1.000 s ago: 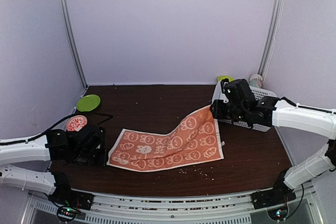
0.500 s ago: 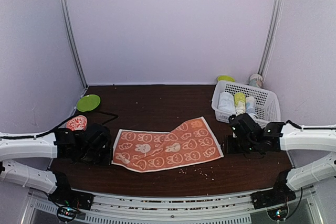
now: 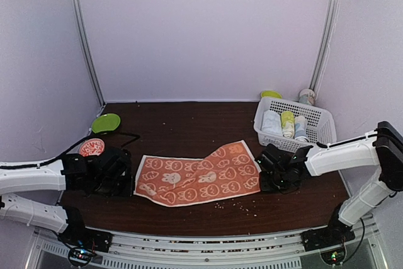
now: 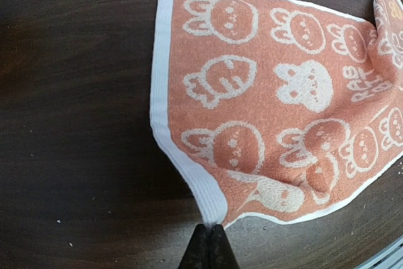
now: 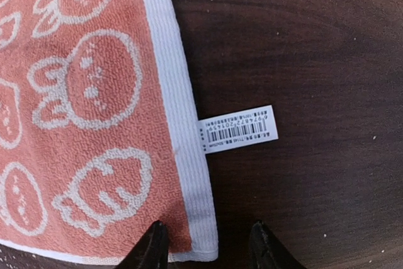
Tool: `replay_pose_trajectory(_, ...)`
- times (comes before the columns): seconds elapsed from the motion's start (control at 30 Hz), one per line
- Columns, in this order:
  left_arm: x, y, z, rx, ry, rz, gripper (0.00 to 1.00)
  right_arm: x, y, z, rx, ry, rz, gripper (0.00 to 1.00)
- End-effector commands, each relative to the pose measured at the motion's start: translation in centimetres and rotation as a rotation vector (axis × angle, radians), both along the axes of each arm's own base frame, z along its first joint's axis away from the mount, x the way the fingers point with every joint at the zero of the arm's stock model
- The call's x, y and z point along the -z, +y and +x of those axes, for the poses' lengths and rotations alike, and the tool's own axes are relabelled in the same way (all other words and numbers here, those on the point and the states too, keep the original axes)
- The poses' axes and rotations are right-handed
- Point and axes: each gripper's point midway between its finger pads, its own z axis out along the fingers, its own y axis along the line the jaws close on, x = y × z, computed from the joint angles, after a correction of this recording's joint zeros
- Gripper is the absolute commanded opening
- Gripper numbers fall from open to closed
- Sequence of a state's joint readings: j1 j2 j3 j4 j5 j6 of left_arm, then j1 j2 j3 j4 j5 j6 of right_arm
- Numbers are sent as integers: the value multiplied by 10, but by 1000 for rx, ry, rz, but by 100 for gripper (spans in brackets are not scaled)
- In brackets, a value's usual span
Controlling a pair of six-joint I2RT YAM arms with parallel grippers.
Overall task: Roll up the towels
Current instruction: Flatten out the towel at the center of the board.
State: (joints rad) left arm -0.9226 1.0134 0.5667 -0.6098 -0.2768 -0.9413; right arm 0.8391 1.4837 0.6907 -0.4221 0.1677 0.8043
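Note:
An orange towel [image 3: 201, 177] with cream rabbit patterns and a white hem lies spread on the dark table, with a low ridge across its right half. My left gripper [image 3: 129, 177] sits at the towel's left near corner. In the left wrist view its fingertips [image 4: 208, 245] are shut on the white hem corner of the towel [image 4: 271, 92], which is lifted slightly. My right gripper [image 3: 267, 171] hovers low at the towel's right edge. In the right wrist view it is open [image 5: 208, 247], straddling the near right corner of the towel [image 5: 82, 92] beside a barcode label [image 5: 239, 129].
A white basket [image 3: 318, 131] at the back right holds a white roll [image 3: 271, 123], a yellow-green roll [image 3: 288, 121] and another pale roll [image 3: 300, 126]. A green plate [image 3: 106, 123] and a red disc [image 3: 92, 147] lie at the left. Crumbs dot the table's near side.
My right gripper let go of the towel's raised far right corner, and the towel dropped flat. The gripper swung down from by the basket to the towel's near right corner. The left gripper stayed shut.

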Motion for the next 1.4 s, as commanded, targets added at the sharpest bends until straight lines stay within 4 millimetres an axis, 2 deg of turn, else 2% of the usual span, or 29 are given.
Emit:
replay_pose_trajectory(0.0,-15,-6,9,1,-57,-34,0,12,-3,-4,14,53,-27,43)
replay_pose_trajectory(0.1,-17,-6,9,2,-62,-38,0,23,-3,-10,2,96,-43,34)
replay_pose_trajectory(0.2,-19,-7,9,6,-65,-46,0,27,-2,-16,0,123,-26,16)
replay_pose_trajectory(0.3,-19,-6,8,7,-64,-51,0,19,-1,-16,10,107,5,0)
replay_pose_trajectory(0.37,-18,-5,6,3,-59,-49,0,7,-1,-15,24,79,29,0)
replay_pose_trajectory(0.43,-16,-3,4,2,-48,-47,4,-6,0,-13,34,43,68,0)
replay_pose_trajectory(0.53,-12,0,-1,-2,-22,-40,21,-19,-1,-14,36,15,101,0)
replay_pose_trajectory(0.67,-4,0,-9,-7,22,-57,47,-24,-4,-16,31,-2,109,0)
replay_pose_trajectory(0.73,2,0,-13,-13,53,-69,52,-25,-5,-16,30,-8,112,0)
replay_pose_trajectory(1.03,48,-5,-46,-45,229,-113,54,-27,1,-14,10,-18,140,0)
replay_pose_trajectory(1.27,56,-12,-41,-38,235,-99,54,-25,2,-15,2,-16,145,0)
replay_pose_trajectory(1.37,60,-18,-40,-18,246,-96,45,-25,1,-17,5,-16,154,0)
